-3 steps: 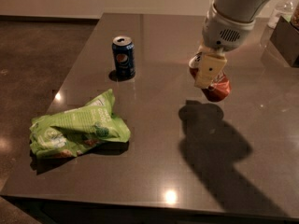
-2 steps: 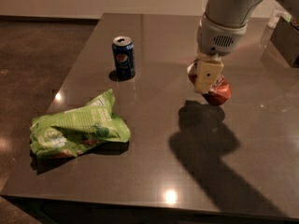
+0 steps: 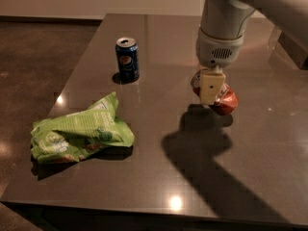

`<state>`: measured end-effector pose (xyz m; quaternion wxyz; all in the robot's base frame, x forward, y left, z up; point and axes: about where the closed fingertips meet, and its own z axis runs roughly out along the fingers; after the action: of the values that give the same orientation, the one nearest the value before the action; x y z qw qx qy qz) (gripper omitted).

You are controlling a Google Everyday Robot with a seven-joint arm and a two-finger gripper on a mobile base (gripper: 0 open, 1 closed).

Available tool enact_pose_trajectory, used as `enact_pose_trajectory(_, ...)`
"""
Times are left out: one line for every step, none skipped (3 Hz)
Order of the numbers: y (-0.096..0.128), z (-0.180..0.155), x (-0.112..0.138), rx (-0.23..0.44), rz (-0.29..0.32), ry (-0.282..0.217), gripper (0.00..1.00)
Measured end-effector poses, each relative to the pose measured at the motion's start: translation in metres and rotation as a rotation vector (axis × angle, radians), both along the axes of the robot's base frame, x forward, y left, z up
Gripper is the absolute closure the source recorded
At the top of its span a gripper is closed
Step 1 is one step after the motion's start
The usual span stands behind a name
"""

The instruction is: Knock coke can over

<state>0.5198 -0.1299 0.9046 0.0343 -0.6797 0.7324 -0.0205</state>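
Note:
The coke can is red-orange and is in the air above the dark table at the right of the middle. It leans with its silver top toward the left, and my arm partly hides it. My gripper hangs straight down from the white wrist and has the can between its opening fingers. The can is not resting on the table.
A dark blue Pepsi can stands upright at the back left. A crumpled green chip bag lies at the front left. The table's near edge runs along the bottom, and its left edge drops to the brown floor.
My gripper has moved a little left and down toward the table. The coke can has moved down with it and leans about as much as before.

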Motion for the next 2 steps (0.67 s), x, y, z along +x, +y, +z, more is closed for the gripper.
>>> enact_pose_trajectory(0.002, -0.008, -0.008, -0.031, 0.018, 0.020, 0.15)
enact_pose_trajectory(0.007, -0.020, -0.010, -0.042, 0.034, 0.030, 0.00)
